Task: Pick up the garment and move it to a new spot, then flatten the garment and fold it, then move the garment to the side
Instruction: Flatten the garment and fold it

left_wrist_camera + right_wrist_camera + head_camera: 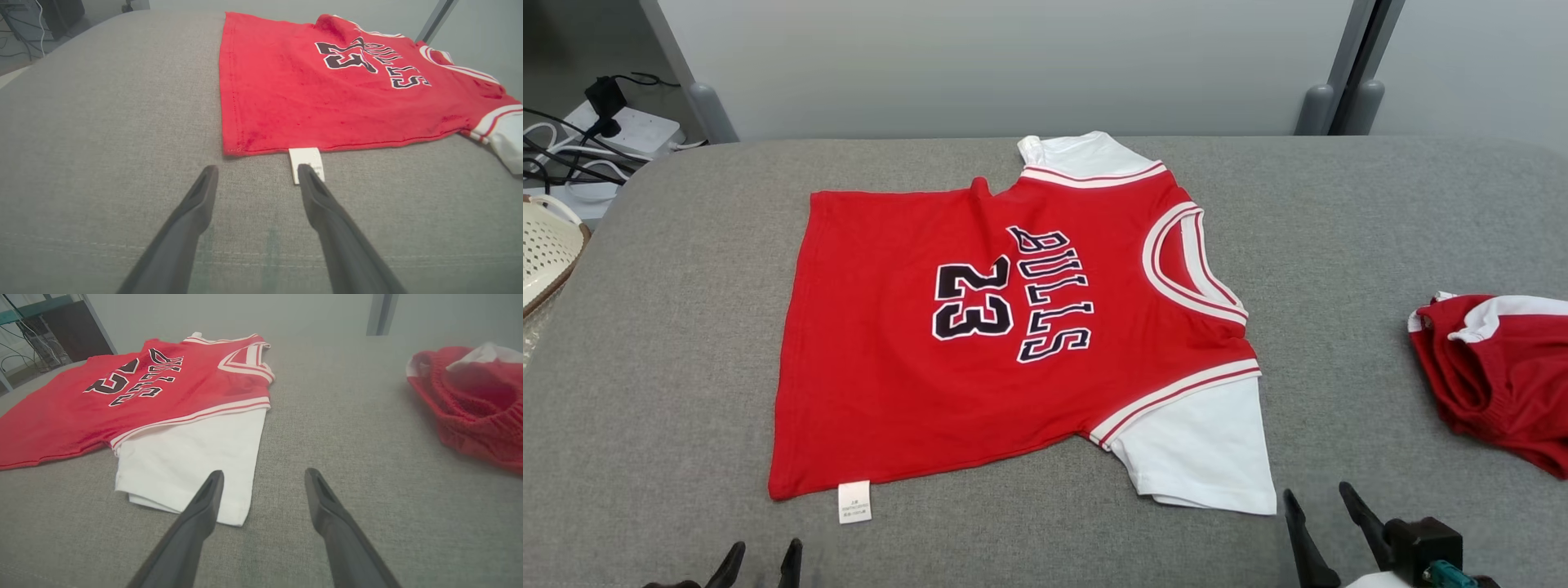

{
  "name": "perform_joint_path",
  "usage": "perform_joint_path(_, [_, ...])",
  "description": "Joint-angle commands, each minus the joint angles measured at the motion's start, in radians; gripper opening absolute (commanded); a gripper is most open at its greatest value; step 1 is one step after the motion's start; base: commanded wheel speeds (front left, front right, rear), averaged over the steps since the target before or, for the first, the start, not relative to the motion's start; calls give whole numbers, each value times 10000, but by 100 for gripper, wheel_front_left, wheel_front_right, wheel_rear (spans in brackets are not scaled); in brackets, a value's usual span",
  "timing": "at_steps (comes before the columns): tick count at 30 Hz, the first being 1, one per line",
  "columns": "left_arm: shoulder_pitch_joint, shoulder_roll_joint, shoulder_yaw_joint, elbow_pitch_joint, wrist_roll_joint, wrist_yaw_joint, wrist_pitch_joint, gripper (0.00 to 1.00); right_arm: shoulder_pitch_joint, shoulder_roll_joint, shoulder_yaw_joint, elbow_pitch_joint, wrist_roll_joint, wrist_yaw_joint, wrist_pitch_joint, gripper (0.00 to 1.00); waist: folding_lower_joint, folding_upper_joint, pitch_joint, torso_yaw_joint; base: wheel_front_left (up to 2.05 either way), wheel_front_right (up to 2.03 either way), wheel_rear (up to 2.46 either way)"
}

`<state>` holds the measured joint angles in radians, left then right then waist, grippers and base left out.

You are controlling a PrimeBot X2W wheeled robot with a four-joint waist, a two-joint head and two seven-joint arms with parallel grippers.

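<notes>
Spread face up across the middle of the grey fabric-covered tabletop (670,392): a red short-sleeved jersey (890,384) (294,98) (81,412) with white sleeves and black "BULLS" and "23" on the chest. Laid sideways to the robot, neck opening toward the right, hem toward the left. Mostly flat, with one small raised wrinkle near the far edge. Near white sleeve (1201,449) (192,461) lying flat and pointing toward the robot; far white sleeve (1086,153) partly tucked at the back. Small white label (854,501) (305,157) sticking out from the near edge by the hem corner.

Left gripper (765,559) (257,169) low over the tabletop just short of that corner, fingers spread and grasping nothing; in the left wrist view one fingertip overlapping the label, contact impossible to tell.

Right gripper (1317,494) (264,473) just beside the near sleeve's outer corner, fingers likewise released and empty.

At the tabletop's right side, well apart from the jersey: a second, crumpled red garment with white trim (1503,376) (470,408).

Past the left side of the tabletop: a cream perforated plastic basket with a brown rim (547,245), cut off by the frame, contents impossible to tell. Behind it, a white power strip (629,126) with a black plug and cables.
</notes>
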<state>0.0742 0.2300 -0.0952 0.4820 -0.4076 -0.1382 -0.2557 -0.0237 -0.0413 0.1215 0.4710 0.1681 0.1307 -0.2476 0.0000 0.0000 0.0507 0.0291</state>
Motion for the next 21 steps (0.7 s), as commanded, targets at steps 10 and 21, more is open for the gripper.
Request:
perform_joint_path(10, [-618,615,-309,816,-506,75,-61,100,-852,-89,561,772,107,0,-119,100,0,0,242,96,0,0,0])
perform_joint_path(21, [-1039,938,-864,579,-1028,75,-61,100,-1585,-89,970,1934,290,0,149,100,0,0,884,515,0,0,0])
